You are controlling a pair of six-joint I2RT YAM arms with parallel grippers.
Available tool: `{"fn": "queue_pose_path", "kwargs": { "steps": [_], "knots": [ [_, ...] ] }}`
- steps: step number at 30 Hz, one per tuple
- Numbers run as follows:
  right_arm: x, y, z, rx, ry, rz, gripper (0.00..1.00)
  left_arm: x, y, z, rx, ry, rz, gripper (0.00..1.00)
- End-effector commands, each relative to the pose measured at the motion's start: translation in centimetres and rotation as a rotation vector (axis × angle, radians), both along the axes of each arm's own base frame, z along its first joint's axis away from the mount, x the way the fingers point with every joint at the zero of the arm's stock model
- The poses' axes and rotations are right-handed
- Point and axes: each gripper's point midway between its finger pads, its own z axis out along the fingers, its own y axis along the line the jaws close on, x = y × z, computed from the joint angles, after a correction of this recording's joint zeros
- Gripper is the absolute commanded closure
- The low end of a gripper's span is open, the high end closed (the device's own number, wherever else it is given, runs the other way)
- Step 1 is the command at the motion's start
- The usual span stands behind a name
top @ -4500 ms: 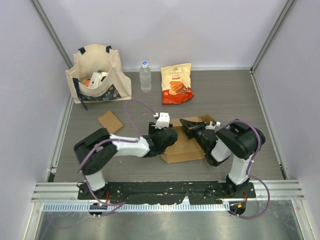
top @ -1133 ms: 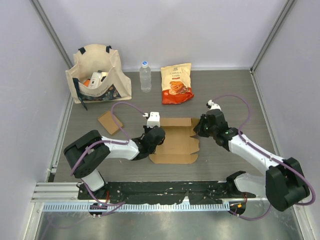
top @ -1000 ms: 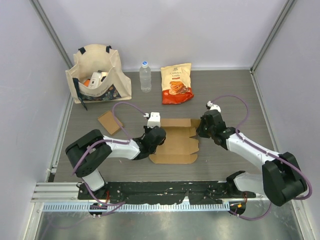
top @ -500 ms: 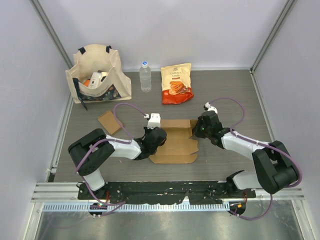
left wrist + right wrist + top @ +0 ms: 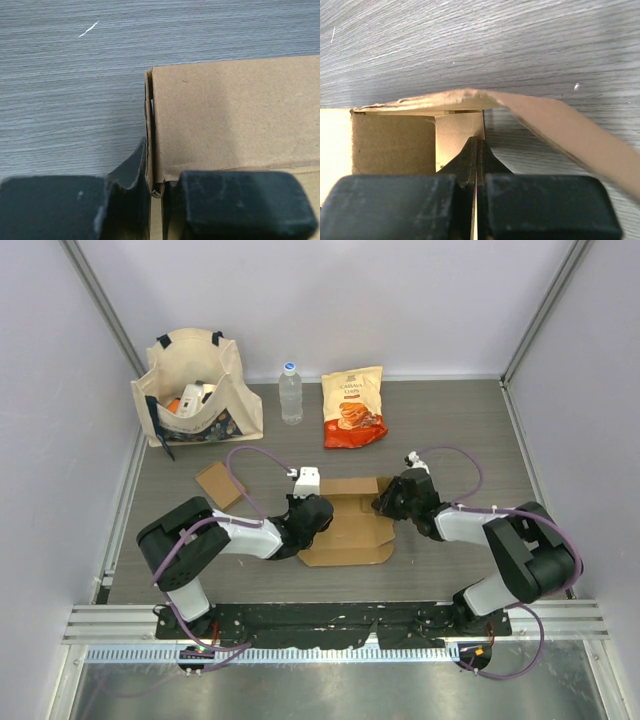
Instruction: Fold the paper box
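paper box (image 5: 352, 528) left wall is pinched by left gripper (image 5: 156, 186); right gripper is shut and empty at its right corner tab. box is rested on table (image 5: 450, 430).

Tote bag (image 5: 195, 385), water bottle (image 5: 290, 393), snack bag (image 5: 353, 407) at the back; cardboard scrap (image 5: 220, 485) nearer.

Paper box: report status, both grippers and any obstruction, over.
Left gripper shut on paper box left wall. Right gripper shut, empty, at right corner tab. Box mostly flat, side flaps raised. Loose cardboard piece lies apart, left; nothing blocking.
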Motion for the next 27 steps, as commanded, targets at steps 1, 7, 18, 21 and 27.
{"fn": "queue_pose_path", "kwargs": {
  "steps": [1, 7, 18, 21, 27],
  "knots": [
    [-1.4, -1.2, -0.8, -0.07, 0.048, -0.007, 0.99, 0.5, -1.1, 1.2, -0.056, -0.037, 0.021, 1.0],
    [-1.8, -3.7, 7.8, -0.261, -0.036, 0.096, 0.88, 0.5, -0.7, 1.0, -0.042, -0.035, 0.029, 1.0],
    [-1.5, -8.1, 10.4, -0.689, 0.113, 0.315, 0.41, 0.2, -0.1, 1.1, -0.012, -0.018, 0.024, 1.0],
    [-0.8, -7.1, 9.9, -0.675, 0.103, 0.368, 0.42, 0.2, -0.3, 1.1, -0.024, -0.017, 0.017, 1.0],
    [0.1, -6.4, 9.4, -0.649, 0.113, 0.334, 0.85, 0.0, -0.4, 0.4, -0.039, -0.014, 0.014, 1.0]
  ]
}}
